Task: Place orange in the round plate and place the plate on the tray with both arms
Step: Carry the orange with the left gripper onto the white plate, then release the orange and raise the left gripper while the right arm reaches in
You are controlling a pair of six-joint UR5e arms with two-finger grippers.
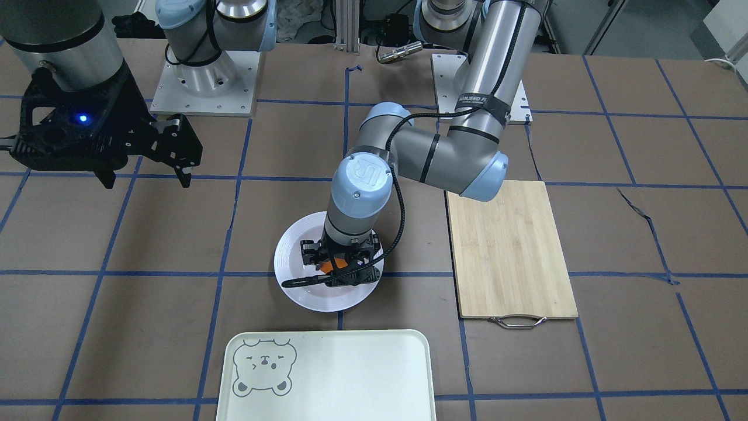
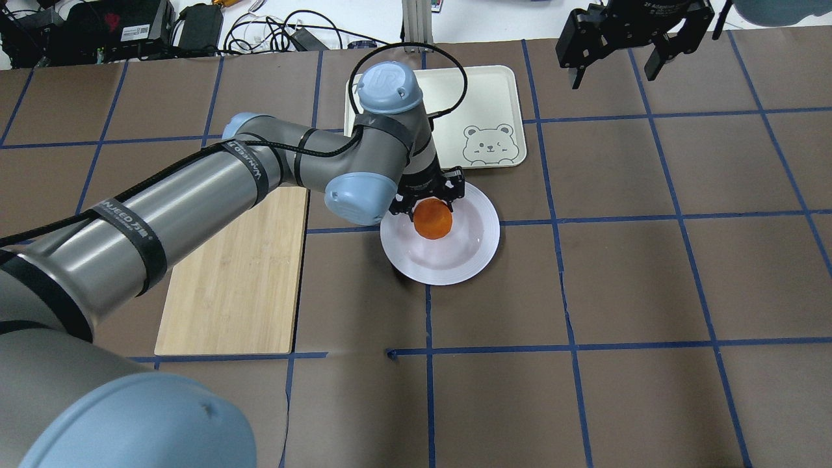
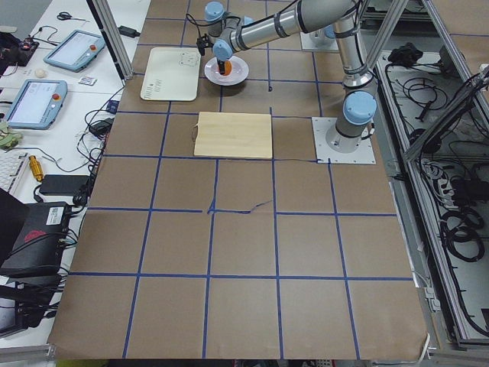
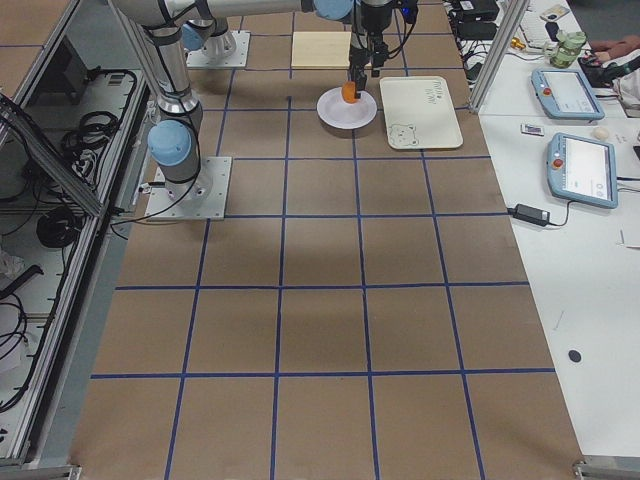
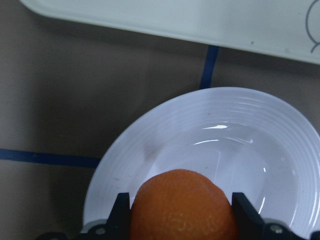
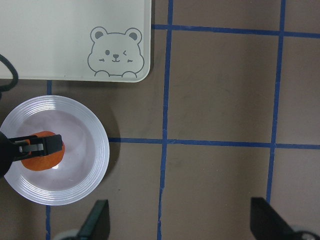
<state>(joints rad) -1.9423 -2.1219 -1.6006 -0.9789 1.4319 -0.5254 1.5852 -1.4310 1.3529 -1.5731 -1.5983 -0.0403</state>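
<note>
Left end effector (image 2: pixel 429 203) grips the orange (image 2: pixel 433 220) low over the round plate (image 2: pixel 468 253) centre, likely to prevent rolling; right end effector (image 2: pixel 614 71) hangs open, well apart.

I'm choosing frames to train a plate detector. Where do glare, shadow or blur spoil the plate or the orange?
Left wrist view: the orange looks soft, close to the lens, and glints streak the centre of the round plate. Front-facing view: the left hand hides most of the orange. Right wrist view: sharp, the plate's shadow falling to its right. Side views: too small for detail.
</note>
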